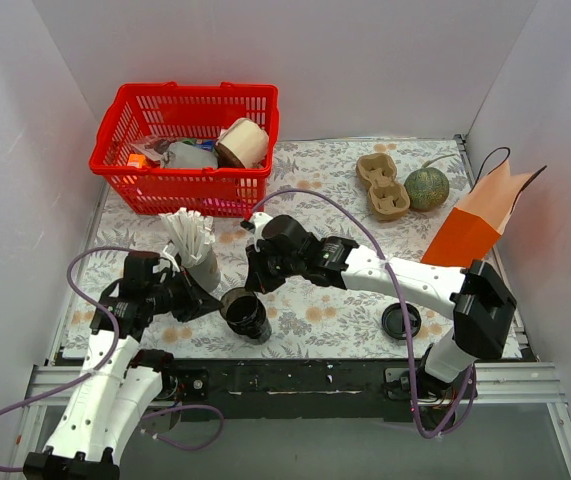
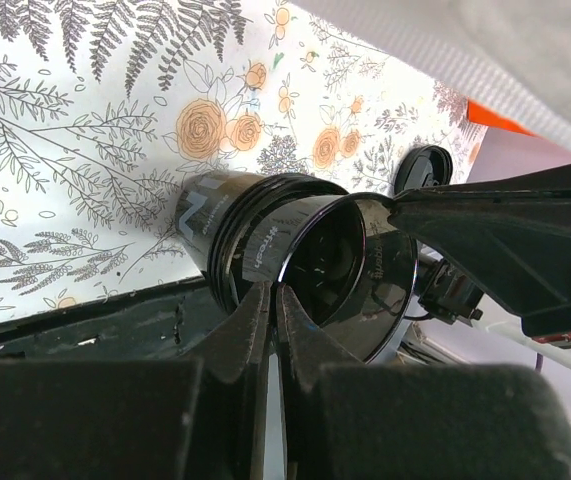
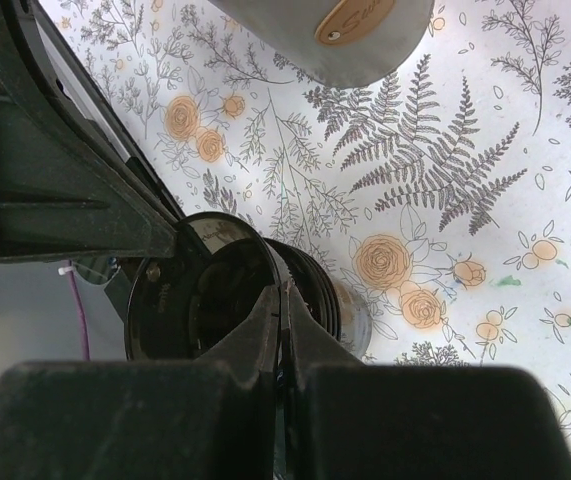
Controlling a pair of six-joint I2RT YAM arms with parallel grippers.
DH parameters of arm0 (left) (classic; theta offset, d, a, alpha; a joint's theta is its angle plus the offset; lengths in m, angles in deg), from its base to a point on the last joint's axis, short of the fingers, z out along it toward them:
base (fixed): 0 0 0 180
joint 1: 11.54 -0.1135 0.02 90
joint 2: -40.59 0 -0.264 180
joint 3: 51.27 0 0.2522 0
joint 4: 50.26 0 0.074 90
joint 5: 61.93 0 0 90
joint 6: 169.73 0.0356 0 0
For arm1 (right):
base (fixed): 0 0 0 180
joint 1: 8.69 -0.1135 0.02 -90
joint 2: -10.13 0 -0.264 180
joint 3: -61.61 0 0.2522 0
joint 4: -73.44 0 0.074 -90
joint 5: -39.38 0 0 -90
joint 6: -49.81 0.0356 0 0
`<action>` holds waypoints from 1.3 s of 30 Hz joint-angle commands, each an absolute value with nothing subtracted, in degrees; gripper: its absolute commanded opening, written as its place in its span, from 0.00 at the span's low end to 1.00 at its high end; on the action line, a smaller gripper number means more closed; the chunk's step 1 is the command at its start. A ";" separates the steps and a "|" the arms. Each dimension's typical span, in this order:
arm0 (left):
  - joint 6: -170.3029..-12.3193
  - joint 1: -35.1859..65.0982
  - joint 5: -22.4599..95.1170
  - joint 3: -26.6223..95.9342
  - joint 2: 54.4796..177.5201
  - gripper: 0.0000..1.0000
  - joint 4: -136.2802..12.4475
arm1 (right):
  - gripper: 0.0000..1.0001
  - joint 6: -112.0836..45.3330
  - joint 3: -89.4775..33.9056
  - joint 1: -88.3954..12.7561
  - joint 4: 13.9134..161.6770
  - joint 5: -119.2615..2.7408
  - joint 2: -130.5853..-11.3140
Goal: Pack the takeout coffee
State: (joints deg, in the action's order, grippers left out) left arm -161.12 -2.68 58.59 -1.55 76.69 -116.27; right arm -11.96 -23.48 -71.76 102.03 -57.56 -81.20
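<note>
A stack of dark see-through cups stands on the flowered cloth near the front edge. My left gripper [image 1: 214,302] is shut on the top cup's left rim; in the left wrist view the two fingers pinch the rim [image 2: 273,292] of the cup [image 2: 265,245]. My right gripper [image 1: 256,286] comes from the far right and is shut on the far rim; in the right wrist view its fingers close on the rim [image 3: 286,292] of the cup [image 3: 215,300]. The flat black lid [image 1: 402,321] lies apart to the right.
A grey cup of white sticks [image 1: 197,258] stands just behind the left gripper. A red basket [image 1: 115,170] of items is at the back left. A cardboard cup carrier [image 1: 383,186], a green melon [image 1: 427,187] and an orange paper bag [image 1: 477,220] are at the right.
</note>
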 commanded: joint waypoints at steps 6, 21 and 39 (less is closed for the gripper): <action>-161.29 -2.75 59.53 5.37 76.10 0.00 -113.33 | 0.01 -13.91 -25.36 -72.41 101.43 -55.63 -76.36; -163.75 -2.75 60.50 11.88 78.38 0.00 -109.46 | 0.01 -17.60 -29.23 -72.41 104.25 -48.87 -72.05; -167.18 -2.67 64.89 6.08 78.12 0.05 -104.01 | 0.01 -17.34 -23.45 -71.36 106.71 -41.05 -66.52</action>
